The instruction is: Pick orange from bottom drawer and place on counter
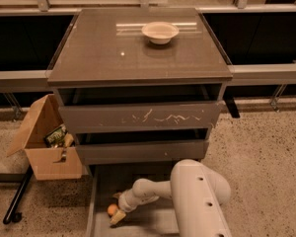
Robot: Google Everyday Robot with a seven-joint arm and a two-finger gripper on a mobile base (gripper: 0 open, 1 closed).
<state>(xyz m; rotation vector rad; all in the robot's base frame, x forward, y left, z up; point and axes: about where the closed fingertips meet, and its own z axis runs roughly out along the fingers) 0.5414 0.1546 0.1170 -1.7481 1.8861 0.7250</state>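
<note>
The bottom drawer (pixel 101 181) stands pulled open at the foot of the cabinet, showing its flat grey floor. The small orange (pixel 112 210) lies on that floor near the drawer's left front. My gripper (pixel 116 212) reaches down into the drawer on a white arm and sits right at the orange, one pale fingertip (pixel 118 217) showing just below and right of the fruit. The glossy counter (pixel 103 48) tops the cabinet above.
A cream bowl (pixel 160 32) sits at the back of the counter. The top drawer with a white-scratched front (pixel 138 116) juts out a little above. An open cardboard box (pixel 49 149) with items stands left of the cabinet. A black bar (pixel 17 196) lies on the floor.
</note>
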